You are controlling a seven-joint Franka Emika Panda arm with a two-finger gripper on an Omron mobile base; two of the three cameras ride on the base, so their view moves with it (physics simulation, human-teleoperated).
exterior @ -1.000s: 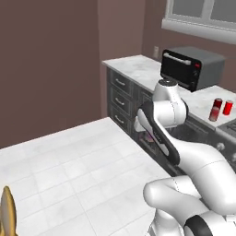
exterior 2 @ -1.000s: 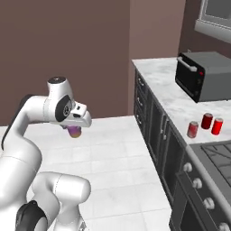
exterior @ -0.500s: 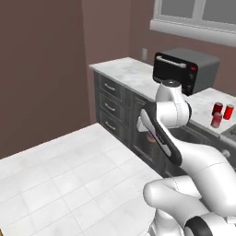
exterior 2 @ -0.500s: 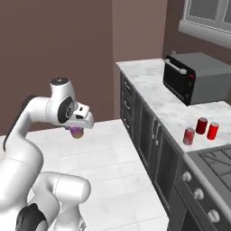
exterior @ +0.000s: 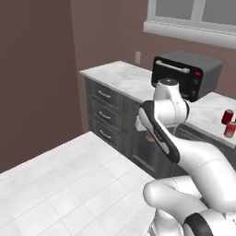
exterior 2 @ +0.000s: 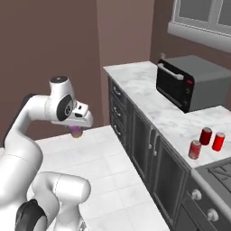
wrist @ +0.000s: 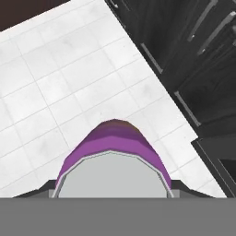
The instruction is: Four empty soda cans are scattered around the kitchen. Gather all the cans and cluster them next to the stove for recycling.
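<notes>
Purple soda can (wrist: 113, 156) gripped between fingers (wrist: 46, 188), seen from above in hand view, silver top toward camera. Can held in air over white tiled floor (wrist: 55, 83), beside dark cabinet fronts (wrist: 198, 69). In right base view, purple can (exterior 2: 76, 131) seen under gripper (exterior 2: 77, 127), well apart from table (exterior 2: 149, 94). Three red soda cans (exterior 2: 205, 141) clustered upright on table, just beside stove (exterior 2: 221, 171). Toaster oven (exterior 2: 189, 83) positioned farther back on table.

I'm looking at a home kitchen. A black toaster oven (exterior 2: 189, 88) sits on the marble counter (exterior 2: 149, 94), dark drawers (exterior: 105, 115) below it, a window (exterior: 193, 18) above.
</notes>
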